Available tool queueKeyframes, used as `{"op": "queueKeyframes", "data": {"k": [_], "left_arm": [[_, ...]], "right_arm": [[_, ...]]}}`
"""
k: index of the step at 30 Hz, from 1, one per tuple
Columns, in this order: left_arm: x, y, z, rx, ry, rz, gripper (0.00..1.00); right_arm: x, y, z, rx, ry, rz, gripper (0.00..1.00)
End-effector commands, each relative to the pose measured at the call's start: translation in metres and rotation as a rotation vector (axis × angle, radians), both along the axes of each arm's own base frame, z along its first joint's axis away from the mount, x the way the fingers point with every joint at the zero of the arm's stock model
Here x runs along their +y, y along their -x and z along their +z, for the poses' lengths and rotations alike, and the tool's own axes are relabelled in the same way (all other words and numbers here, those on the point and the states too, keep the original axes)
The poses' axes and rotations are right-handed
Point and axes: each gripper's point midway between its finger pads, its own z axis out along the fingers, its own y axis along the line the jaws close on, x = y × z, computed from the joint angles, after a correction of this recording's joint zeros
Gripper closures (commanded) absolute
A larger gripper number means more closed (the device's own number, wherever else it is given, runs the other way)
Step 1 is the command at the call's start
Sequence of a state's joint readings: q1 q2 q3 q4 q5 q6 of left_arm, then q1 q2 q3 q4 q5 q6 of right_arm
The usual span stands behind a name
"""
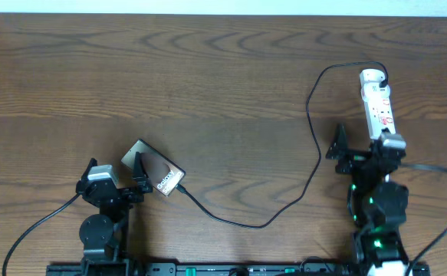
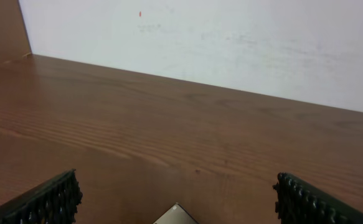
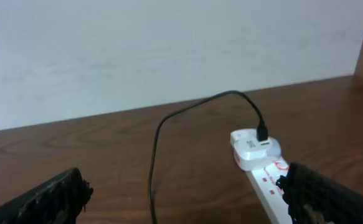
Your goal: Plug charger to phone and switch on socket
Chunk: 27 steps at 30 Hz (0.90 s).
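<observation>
Charger (image 1: 317,161) looked seated in the phone (image 1: 156,172) at near left, so only switching on the socket (image 1: 379,107) at far right seemed left, with left tool (image 1: 116,165) and right tool (image 1: 365,147) both spread

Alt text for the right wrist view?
White socket strip on a wooden table at lower right, the charger's black cable arcing from a white adapter at its far end. The open right gripper frames the bottom corners.

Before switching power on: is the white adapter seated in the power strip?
In. The round white adapter sits on the end of the narrow white power strip, thin black cable plugged into it.
</observation>
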State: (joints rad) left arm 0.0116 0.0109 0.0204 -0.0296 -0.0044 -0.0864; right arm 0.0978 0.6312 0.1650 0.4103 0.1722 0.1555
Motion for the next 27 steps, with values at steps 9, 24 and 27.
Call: {"op": "queueKeyframes", "data": {"k": [9, 24, 27], "left_arm": [[0.006, 0.002, -0.017, 0.052, 0.005, 0.036, 0.02], [0.006, 0.002, -0.017, 0.052, 0.005, 0.036, 0.03], [0.006, 0.002, -0.017, 0.052, 0.005, 0.036, 0.02]], "right_arm": [[0.01, 0.033, -0.037, 0.008, 0.035, 0.089, 0.01], [0.01, 0.051, -0.043, 0.024, 0.047, 0.111, 0.01], [0.011, 0.051, -0.043, 0.023, 0.047, 0.117, 0.01]]}}
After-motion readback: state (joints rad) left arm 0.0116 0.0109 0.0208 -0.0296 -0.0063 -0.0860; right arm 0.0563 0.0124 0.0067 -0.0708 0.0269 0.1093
